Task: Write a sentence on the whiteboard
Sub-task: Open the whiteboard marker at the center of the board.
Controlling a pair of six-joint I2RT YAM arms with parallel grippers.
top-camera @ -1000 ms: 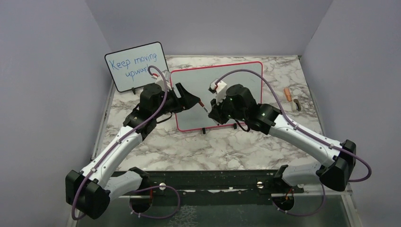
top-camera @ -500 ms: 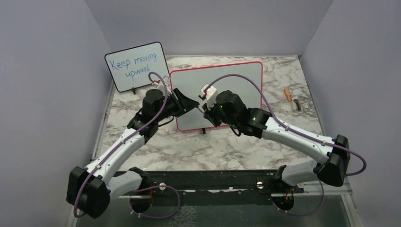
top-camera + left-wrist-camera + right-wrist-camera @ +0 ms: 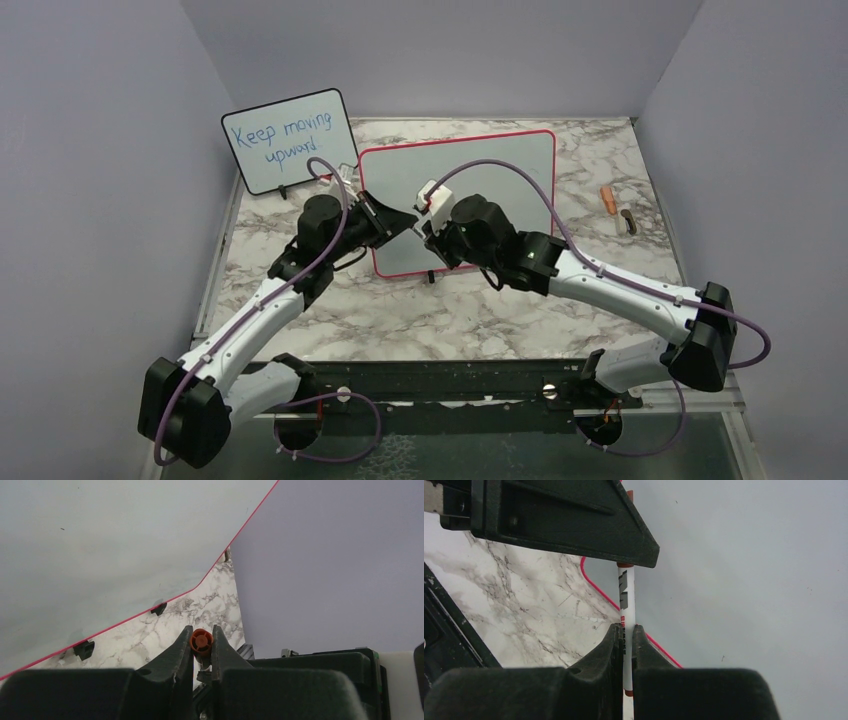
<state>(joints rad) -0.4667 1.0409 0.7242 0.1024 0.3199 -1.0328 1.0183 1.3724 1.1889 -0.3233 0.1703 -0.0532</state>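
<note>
A: Start near. What do the 2 arms have?

B: Both reach out from the near edge of the marble table (image 3: 480,310) and meet tip to tip. The right gripper (image 3: 626,630) is clamped on the white barrel of a marker (image 3: 625,595). The left gripper (image 3: 201,635) is pinched on the marker's round red-brown end, which its wrist camera sees end-on.

A: So 1 marker in 2 grips. Which way does it lie?

B: Its long axis runs from one gripper to the other, roughly left to right in the top view. It points straight out along the left fingers and passes crosswise through the right ones. I judge that any pull to uncap it or hand it over has to go along that line. I cannot tell which of the 2 steps this is.

A: Where is the whiteboard from there?

B: The whiteboard (image 3: 500,170) is just beyond and under the grippers, propped on small black feet. The marker hangs over its near-left corner, with the right gripper above the board face and the left gripper at the board's left edge. The right arm is therefore slightly better placed to write.

A: Is any of the sentence down?

B: None that I can see. The face looks bare in all 3 views, so the writing is not yet begun.

A: What is farther back?

B: A small black-framed board (image 3: 288,140) with blue handwriting stands at the far left, well apart from the marker.
</note>
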